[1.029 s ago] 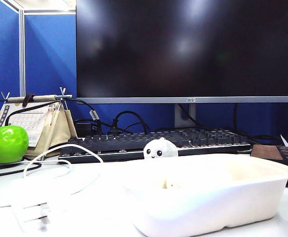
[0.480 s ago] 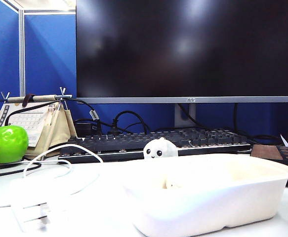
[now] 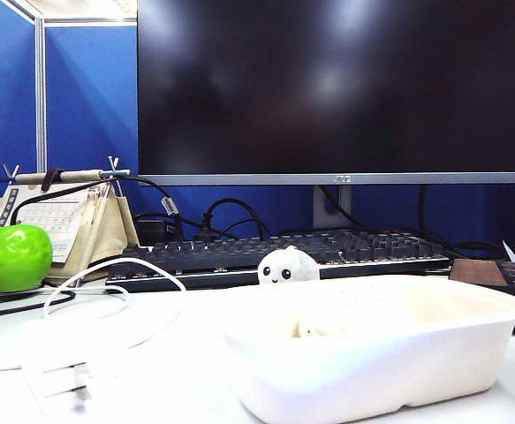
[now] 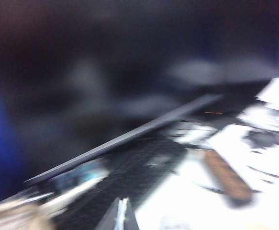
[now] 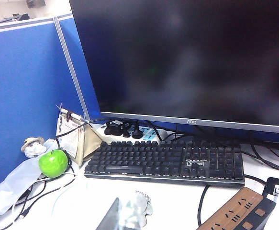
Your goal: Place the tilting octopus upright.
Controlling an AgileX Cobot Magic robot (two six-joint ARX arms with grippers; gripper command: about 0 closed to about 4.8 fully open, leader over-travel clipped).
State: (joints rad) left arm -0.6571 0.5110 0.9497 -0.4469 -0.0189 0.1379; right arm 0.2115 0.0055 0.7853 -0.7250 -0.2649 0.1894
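The octopus shows its white domed head and two black dot eyes just behind the far rim of a white tub, which hides its tentacles. In the right wrist view a pale fuzzy toy, apparently the same octopus, sits on the desk in front of the keyboard. My right gripper hovers right beside it, only a grey finger edge showing, and is shut with nothing in it. The left wrist view is smeared, and my left gripper is shut with nothing in it. Neither gripper appears in the exterior view.
A black keyboard and a large monitor stand behind the toy. A green apple, a desk calendar and a looping white cable are on the left. A brown power strip lies on the right. A pale lump rests inside the tub.
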